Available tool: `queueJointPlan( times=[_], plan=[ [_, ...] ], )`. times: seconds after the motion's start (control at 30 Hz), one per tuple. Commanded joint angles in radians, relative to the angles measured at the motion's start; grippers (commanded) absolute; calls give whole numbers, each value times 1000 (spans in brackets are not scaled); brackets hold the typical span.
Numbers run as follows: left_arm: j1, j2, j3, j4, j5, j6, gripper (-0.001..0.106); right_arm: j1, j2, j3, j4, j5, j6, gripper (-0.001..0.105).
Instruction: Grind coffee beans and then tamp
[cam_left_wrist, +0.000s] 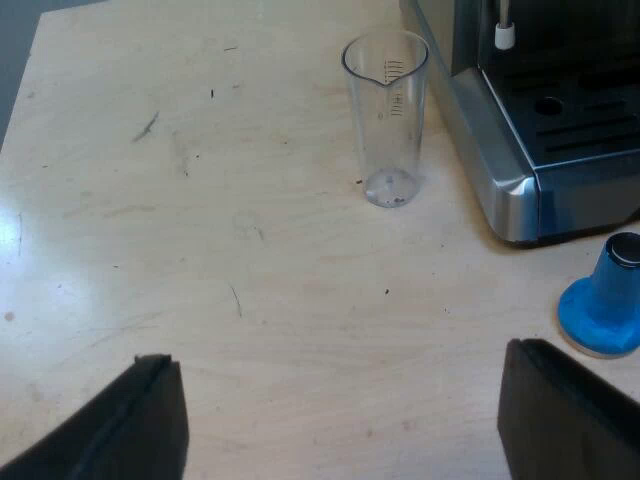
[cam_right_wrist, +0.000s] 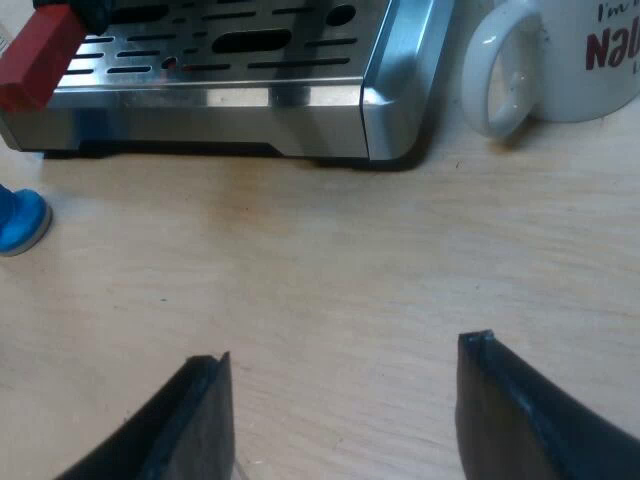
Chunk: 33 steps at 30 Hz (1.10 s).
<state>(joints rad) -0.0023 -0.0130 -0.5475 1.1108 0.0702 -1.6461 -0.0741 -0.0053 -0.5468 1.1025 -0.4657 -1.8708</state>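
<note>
Apparently right at the outset: no grounds anywhere, nothing tamped. Looks to leave the whole job ahead, grinding into the holder first, then pressing with the tamper.

Red handle end of the holder above the drip tray at the espresso machine's front; probably locked in, though not certain from this. Tamper blue, upright on the bench, just beside a front corner of the machine's base, untouched. Measuring glass upright too, all but empty save a few dark specks at its bottom, close along the machine's side and well in from the bench's far edge. Mug near the machine's other front corner, its handle turned towards the machine.

Left jaws: spread wide, gripping nothing, hovering low over bare bench and aimed towards glass and tamper. Right jaws: likewise wide apart and empty, low over bare bench, facing the machine's front, roughly between tamper and mug. Neither touching any of the task's things.
</note>
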Motion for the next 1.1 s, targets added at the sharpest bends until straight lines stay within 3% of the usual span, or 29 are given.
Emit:
queueJointPlan(
  times=[0.03, 0.37, 0.43, 0.57, 0.87, 1.1],
  plan=[
    [-3, -37, -1, -18, -12, -12, 66, -1, -47, -6, -8, -3, -10, 52],
    [-3, -37, -1, -18, -7, -12, 66, -1, -47, -6, -8, -3, -10, 52],
    [-3, -37, -1, -18, 3, -17, 66, -1, -47, -6, -8, -3, 21, 52],
    [-3, -37, -1, -18, 79, -43, 66, -1, -44, -9, -42, -2, 88, 52],
    [-27, 8, -21, -42, 197, -102, 66, -1, -34, -75, -37, -2, 84, 52],
    [-128, 121, -49, -140, 216, -105, 66, 14, 76, -175, -24, -41, 66, 52]
  ],
)
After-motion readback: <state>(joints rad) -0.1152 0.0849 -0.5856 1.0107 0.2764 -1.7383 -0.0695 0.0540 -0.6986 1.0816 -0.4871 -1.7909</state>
